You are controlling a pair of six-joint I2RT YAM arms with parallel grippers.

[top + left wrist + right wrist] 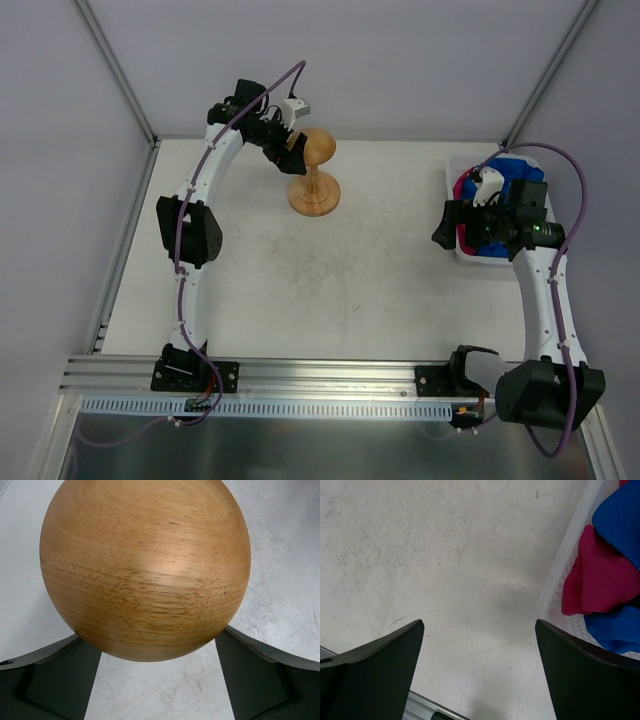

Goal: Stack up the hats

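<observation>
The hats lie bunched in a white tray (472, 256) at the right. Royal blue fabric (527, 168) and magenta pink fabric (465, 187) show around my right arm; how many hats there are cannot be told. In the right wrist view the pink hat (600, 575) lies between blue folds (620, 520) inside the tray rim (568, 545). My right gripper (450, 225) (479, 625) is open and empty, above bare table just left of the tray. My left gripper (293, 150) (157, 647) is open, its fingers on either side of a wooden ball (145, 565).
The ball is the head of an orange-brown wooden stand (314, 190) with a round base, at the back centre of the table. Grey walls with metal posts enclose the back and sides. An aluminium rail (330, 375) runs along the near edge.
</observation>
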